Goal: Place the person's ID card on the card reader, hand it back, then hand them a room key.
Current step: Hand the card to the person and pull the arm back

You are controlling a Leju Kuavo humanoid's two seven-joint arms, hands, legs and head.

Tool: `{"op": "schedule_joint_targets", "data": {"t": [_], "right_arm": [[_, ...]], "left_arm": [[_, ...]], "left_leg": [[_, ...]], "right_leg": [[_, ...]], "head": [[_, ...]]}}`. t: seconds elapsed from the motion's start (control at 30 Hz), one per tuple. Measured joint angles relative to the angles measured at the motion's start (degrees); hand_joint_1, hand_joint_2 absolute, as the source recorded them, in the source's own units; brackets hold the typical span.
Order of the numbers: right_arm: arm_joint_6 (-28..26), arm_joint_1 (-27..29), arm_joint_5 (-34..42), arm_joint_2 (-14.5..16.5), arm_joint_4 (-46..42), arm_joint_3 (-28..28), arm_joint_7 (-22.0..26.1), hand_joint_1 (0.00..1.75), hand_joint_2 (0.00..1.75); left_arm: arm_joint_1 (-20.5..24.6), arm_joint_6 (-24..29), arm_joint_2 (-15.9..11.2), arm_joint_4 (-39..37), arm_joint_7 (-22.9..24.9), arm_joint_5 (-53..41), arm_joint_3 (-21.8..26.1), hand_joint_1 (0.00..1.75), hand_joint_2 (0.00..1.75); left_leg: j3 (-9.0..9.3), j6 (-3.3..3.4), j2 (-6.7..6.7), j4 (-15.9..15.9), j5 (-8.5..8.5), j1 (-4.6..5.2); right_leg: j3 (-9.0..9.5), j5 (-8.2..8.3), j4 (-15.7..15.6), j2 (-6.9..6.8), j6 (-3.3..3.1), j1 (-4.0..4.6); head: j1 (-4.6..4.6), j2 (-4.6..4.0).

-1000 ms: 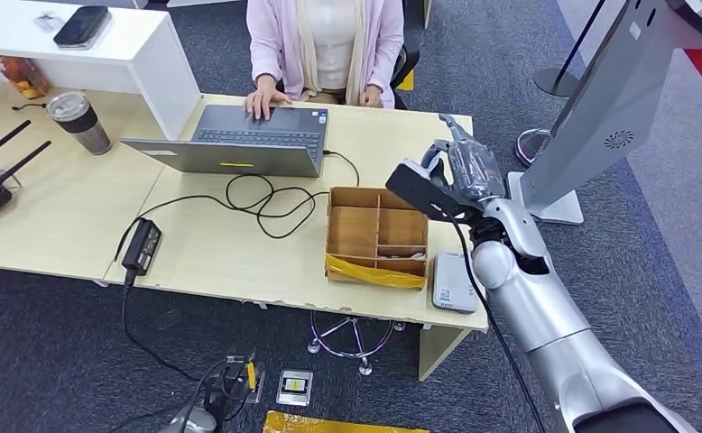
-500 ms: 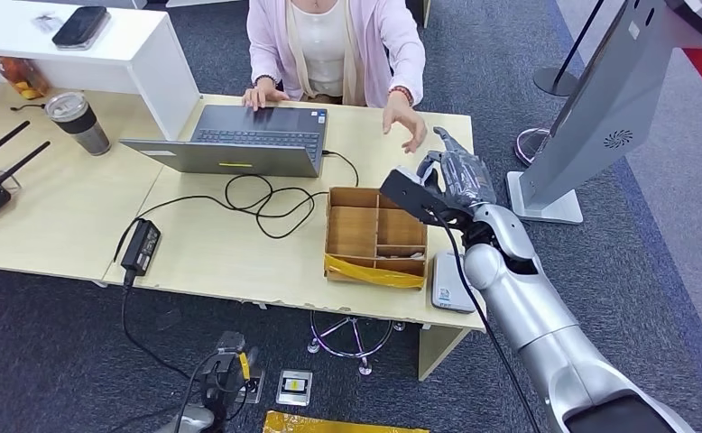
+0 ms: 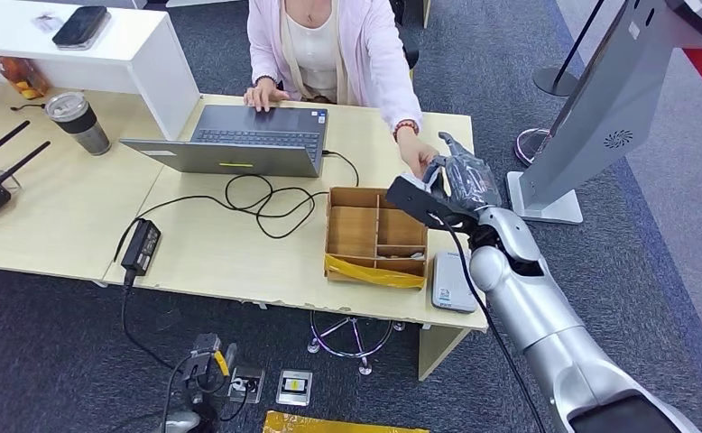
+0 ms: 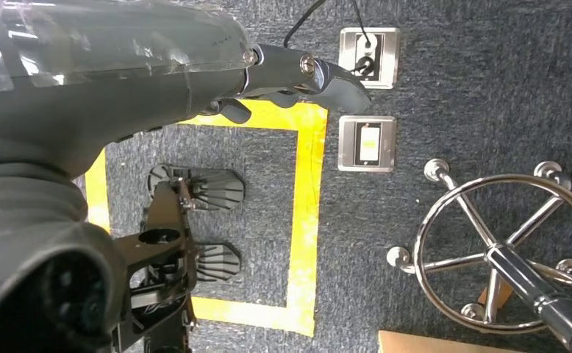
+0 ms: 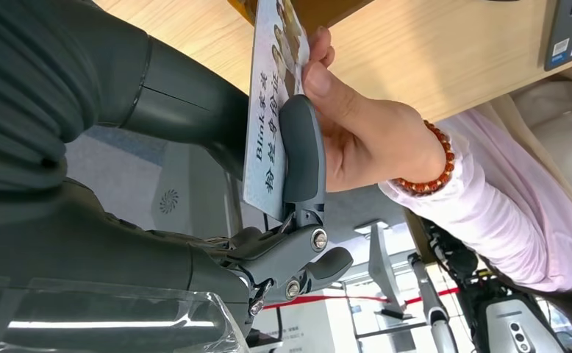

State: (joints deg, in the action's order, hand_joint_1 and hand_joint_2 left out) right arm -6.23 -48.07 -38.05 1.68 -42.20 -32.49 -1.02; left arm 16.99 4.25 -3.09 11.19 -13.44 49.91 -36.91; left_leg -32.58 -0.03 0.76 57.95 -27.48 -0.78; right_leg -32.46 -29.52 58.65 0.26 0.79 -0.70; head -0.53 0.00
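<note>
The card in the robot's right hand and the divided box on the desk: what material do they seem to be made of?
The card looks like thin, stiff plastic or laminate with a printed, slightly glossy face; its edge stays straight in the right hand. The divided box looks like unpainted light wood or thick board, matte brown, with yellow tape along its front.

On the desk (image 3: 77,207), the laptop (image 3: 239,140) sits at 11 o'clock from the divided box (image 3: 376,236); the card reader (image 3: 453,281) lies just beside the box at 4 o'clock.
</note>
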Motion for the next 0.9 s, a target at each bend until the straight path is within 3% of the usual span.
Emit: {"op": "schedule_joint_targets", "data": {"t": [0.2,0.23,0.33,0.37,0.73,0.9], "right_arm": [[0.17,-0.10,-0.26,-0.03,0.06,0.01,-0.04,1.75,1.75],[0.18,-0.13,-0.32,-0.04,0.06,0.01,-0.05,1.31,1.75],[0.20,-0.18,-0.57,-0.04,0.06,-0.01,-0.04,0.00,0.44],[0.14,-0.19,-0.71,-0.04,0.06,-0.01,-0.04,0.00,0.00],[-0.49,-0.20,-2.37,-0.11,-0.27,-0.10,-0.91,0.00,0.00],[1.00,1.95,-2.97,-2.94,-5.42,0.24,-4.63,0.00,0.00]], "left_arm": [[-0.05,-0.45,-0.01,0.00,0.01,-0.60,0.69,0.00,0.00],[-0.05,-0.55,-0.02,0.00,0.02,-0.73,0.86,0.00,0.00],[-0.06,-0.62,-0.01,0.00,0.03,-0.96,1.15,0.00,0.00],[-0.06,-0.61,0.00,0.00,0.06,-1.01,1.21,0.00,0.00],[-0.12,-0.57,0.05,0.00,0.61,-1.51,1.44,0.00,0.00],[-0.70,-0.53,-0.18,-0.01,0.61,-1.34,1.67,0.00,0.00]], "left_leg": [[0.00,0.00,0.00,0.00,0.00,0.00],[0.00,0.00,0.00,0.00,0.00,0.00],[0.00,0.00,0.00,0.00,0.00,0.00],[0.00,0.00,0.00,0.00,0.00,0.00],[0.02,0.00,0.00,0.01,0.00,0.00],[0.02,0.00,0.00,0.03,-0.01,0.00]], "right_leg": [[-0.01,0.00,0.00,0.00,0.00,0.00],[-0.01,0.00,0.00,0.00,0.00,0.00],[-0.01,0.00,0.00,0.00,0.00,0.00],[-0.01,0.00,0.00,0.00,0.00,0.00],[-0.01,0.00,0.00,0.01,0.00,0.00],[0.00,0.00,-0.04,-0.01,0.00,0.00]], "head": [[0.01,0.00],[0.01,0.00],[0.01,0.00],[0.01,0.00],[0.01,0.00],[0.00,0.00]]}}
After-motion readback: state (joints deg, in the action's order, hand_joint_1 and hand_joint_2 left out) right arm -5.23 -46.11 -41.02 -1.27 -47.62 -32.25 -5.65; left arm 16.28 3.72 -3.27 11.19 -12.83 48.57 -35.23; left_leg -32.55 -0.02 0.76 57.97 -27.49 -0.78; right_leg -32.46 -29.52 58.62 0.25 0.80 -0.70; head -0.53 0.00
